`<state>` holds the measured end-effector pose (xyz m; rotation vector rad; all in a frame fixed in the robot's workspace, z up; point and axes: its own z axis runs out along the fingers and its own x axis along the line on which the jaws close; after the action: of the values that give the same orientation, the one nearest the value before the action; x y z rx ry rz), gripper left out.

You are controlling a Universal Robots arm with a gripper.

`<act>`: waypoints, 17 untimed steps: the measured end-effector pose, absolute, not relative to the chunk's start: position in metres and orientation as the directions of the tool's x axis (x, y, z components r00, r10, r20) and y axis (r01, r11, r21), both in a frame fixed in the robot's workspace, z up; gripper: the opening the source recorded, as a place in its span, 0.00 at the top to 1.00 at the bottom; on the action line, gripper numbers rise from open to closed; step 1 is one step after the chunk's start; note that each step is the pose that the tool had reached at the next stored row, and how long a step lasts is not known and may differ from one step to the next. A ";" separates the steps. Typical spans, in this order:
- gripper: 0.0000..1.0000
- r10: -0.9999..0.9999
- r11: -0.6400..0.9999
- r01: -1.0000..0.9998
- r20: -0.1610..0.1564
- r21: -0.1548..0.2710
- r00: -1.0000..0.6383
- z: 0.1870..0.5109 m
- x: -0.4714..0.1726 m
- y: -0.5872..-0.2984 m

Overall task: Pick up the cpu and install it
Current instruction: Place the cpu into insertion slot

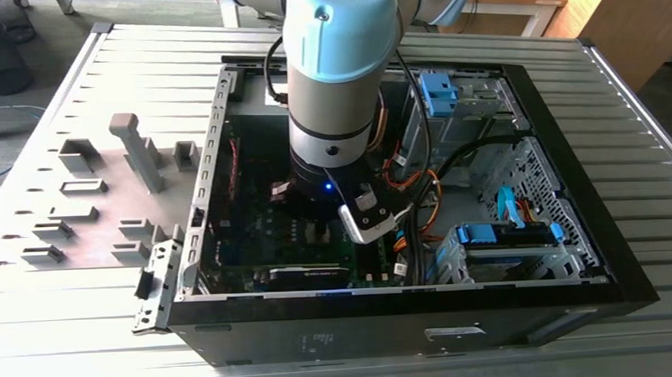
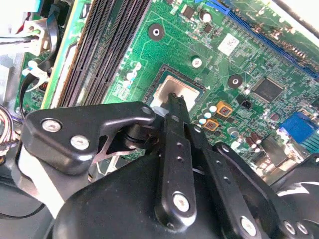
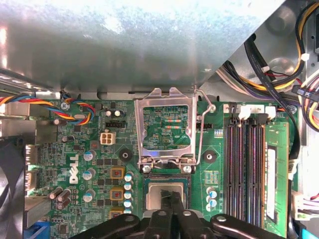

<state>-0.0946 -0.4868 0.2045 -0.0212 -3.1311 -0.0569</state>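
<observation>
The cpu (image 3: 155, 190) is a silvery-grey square lying flat in the motherboard socket, and it also shows in the second wrist view as the cpu (image 2: 167, 89). My gripper (image 3: 169, 197) hangs right over its middle, fingers drawn together, shut, with the tips at or just above the metal top. In the second wrist view the gripper (image 2: 175, 98) ends on the same square. The socket's metal frame (image 3: 167, 130) is flipped up and open beside the socket. In the exterior view my arm (image 1: 333, 96) reaches straight down into the open computer case (image 1: 407, 291).
Black memory slots (image 3: 244, 169) run beside the socket, with cable bundles (image 3: 279, 74) beyond them. A case wall (image 3: 124, 45) stands close behind the open frame. Grey holder blocks (image 1: 101, 197) sit on the slatted table at the exterior view's left. Blue drive brackets (image 1: 505, 233) occupy the case's other side.
</observation>
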 end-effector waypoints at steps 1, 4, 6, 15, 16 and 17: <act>0.89 0.013 0.999 0.014 0.010 0.036 -1.000 0.204 -0.095 -0.487; 0.89 0.013 0.999 0.014 0.010 0.036 -1.000 0.205 -0.095 -0.487; 0.89 0.013 0.999 0.014 0.010 0.036 -1.000 0.205 -0.095 -0.487; 0.89 0.013 0.999 0.013 0.010 0.038 -1.000 0.204 -0.101 -0.487; 0.89 0.013 0.999 0.013 0.010 0.038 -1.000 0.204 -0.104 -0.487; 0.89 0.013 0.999 0.013 0.010 0.038 -1.000 0.204 -0.106 -0.487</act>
<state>-0.1061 -0.4867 0.2036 -0.0205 -3.1314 -0.0590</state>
